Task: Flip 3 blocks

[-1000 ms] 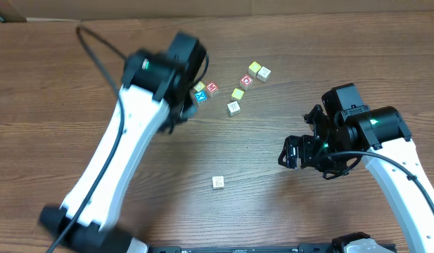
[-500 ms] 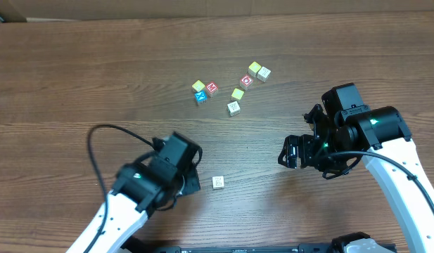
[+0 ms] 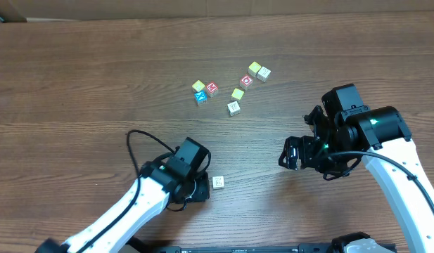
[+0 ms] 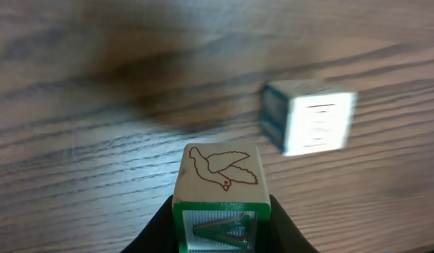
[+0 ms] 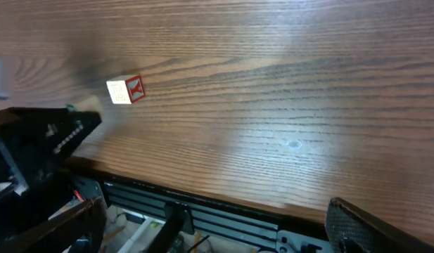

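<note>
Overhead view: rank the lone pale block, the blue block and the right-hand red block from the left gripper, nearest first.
1. Lone pale block, just right of the left gripper.
2. Blue block, left end of the far cluster.
3. Right-hand red block, farther back, toward the cluster's right.

Lone block (image 3: 217, 183) on worktop (image 3: 76, 84), toward 6 o'clock edge. Left end effector (image 3: 202, 188) just beside it at 9 o'clock, held block (image 4: 220, 176) between its fingers. Cube cluster (image 3: 231, 88) at 12 o'clock, well apart. Right end effector (image 3: 292, 153) at 2 o'clock, apart.
</note>
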`<control>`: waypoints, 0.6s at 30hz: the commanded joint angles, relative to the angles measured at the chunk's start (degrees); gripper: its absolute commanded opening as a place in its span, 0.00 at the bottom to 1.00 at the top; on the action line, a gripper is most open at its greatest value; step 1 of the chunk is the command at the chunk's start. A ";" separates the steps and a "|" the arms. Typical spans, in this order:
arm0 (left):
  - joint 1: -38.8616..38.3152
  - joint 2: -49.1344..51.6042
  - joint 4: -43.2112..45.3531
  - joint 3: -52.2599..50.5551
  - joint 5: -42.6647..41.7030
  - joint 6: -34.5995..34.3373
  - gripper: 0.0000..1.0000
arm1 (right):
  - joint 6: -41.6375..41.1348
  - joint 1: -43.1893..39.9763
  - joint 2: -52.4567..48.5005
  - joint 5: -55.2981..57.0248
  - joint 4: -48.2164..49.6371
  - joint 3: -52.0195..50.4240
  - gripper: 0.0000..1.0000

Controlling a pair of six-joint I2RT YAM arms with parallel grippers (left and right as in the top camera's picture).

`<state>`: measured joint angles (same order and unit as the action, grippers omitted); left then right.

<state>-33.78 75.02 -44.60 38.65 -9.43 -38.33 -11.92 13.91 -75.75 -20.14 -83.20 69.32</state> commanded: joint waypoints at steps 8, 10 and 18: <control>-0.37 4.04 3.58 -0.26 -1.09 2.56 0.21 | 0.39 -0.15 0.61 -0.07 0.09 1.27 1.00; -0.37 4.04 4.44 -0.26 -0.92 2.58 0.22 | 0.39 -0.17 0.61 -0.07 0.04 1.25 1.00; -0.37 4.04 5.05 -0.26 0.81 2.56 0.25 | 0.39 -0.15 0.61 -0.07 0.09 1.27 1.00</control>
<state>-33.78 78.89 -39.86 38.61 -9.80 -37.04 -11.94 13.91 -75.75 -20.12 -83.22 69.32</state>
